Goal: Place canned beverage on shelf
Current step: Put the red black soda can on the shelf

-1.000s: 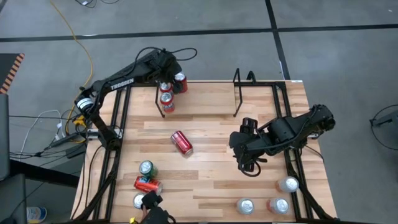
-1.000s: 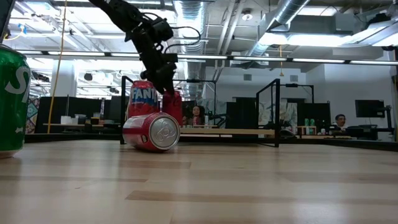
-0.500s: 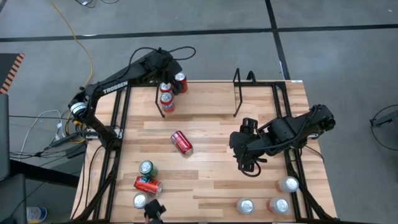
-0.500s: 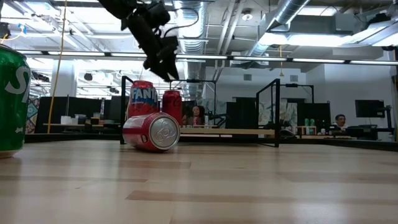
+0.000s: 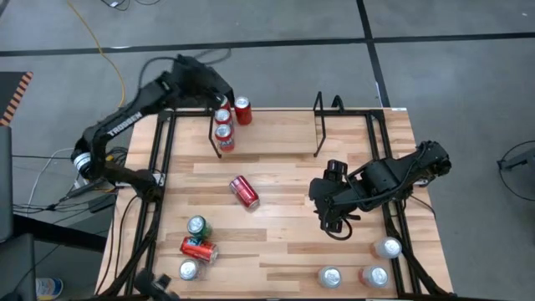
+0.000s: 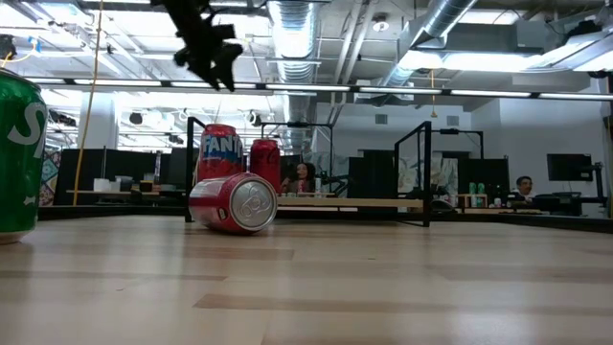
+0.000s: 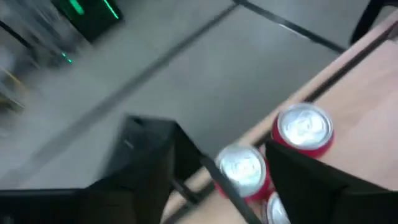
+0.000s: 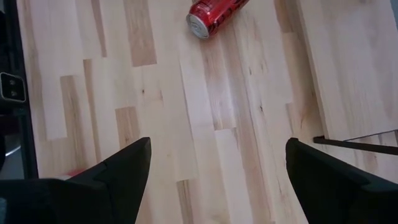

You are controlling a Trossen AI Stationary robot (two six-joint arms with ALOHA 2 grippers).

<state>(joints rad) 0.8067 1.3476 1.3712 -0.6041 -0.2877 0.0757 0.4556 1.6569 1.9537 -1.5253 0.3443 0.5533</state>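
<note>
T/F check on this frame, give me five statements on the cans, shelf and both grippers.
1. Four cans stand at the shelf's left end. True.
2. The left gripper holds a can. False: it is off the cans, above the table's far left corner, holding nothing.
3. A red can lies on its side mid-table. True.
4. The right gripper is shut on a can. False: its fingers are open and empty, over bare wood.
5. The green can sits on the shelf. False: it stands near the table's front left, by a tipped orange can.
</note>
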